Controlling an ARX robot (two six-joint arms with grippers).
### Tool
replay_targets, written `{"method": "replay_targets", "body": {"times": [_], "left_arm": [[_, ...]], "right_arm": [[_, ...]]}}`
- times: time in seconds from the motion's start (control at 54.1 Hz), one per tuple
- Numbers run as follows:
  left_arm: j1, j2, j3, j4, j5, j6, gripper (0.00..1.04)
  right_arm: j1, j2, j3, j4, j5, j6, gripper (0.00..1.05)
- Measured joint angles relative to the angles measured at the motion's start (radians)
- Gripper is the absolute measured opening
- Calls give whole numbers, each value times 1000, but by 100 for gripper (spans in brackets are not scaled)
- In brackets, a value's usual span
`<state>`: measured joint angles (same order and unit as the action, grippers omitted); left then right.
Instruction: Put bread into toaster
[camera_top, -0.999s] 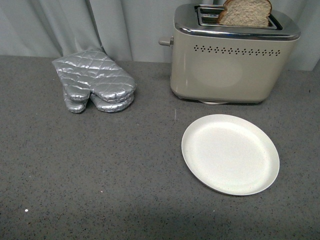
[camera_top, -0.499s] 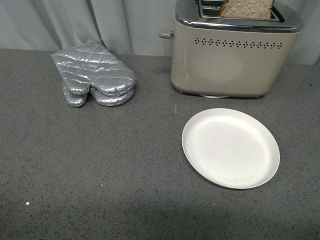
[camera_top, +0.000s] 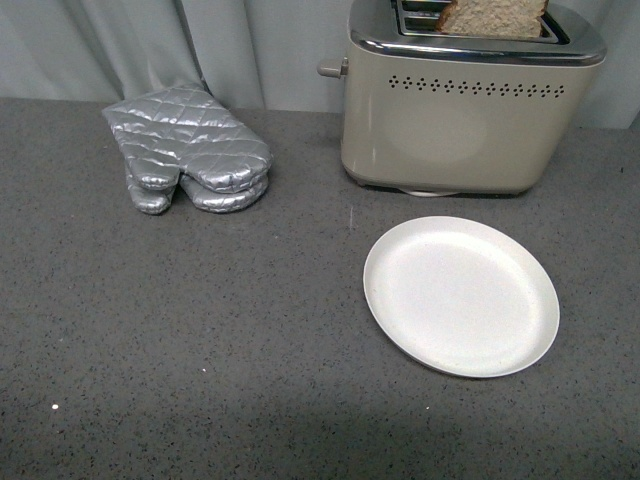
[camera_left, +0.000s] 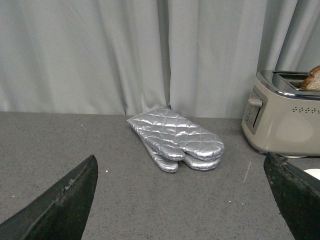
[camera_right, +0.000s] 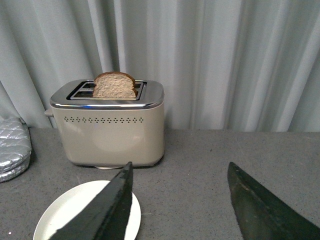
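The bread is already seated in the toaster's near slot, upper half poking out above the chrome top. The plate in front is left bare, and the mitts are parked well off to the left on the desk. Left gripper and right gripper: jaws spread wide, nothing held, both pulled well back from the toaster.

Not much left to mess up, tbh. Main risk seen: the lever looks up, so if pressing it counts, a clumsy sideways shove could slide the toaster or tip the slice.
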<state>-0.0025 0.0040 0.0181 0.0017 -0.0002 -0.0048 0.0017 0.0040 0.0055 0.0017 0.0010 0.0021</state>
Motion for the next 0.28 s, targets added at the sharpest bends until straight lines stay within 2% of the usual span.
{"method": "replay_targets", "body": {"times": [0.166,0.203,0.277], "left_arm": [[0,0,0,0,0,0,98],[0,0,0,0,0,0,98],[0,0,0,0,0,0,98]], "right_arm": [[0,0,0,0,0,0,95],[0,0,0,0,0,1,97],[0,0,0,0,0,0,94]]}}
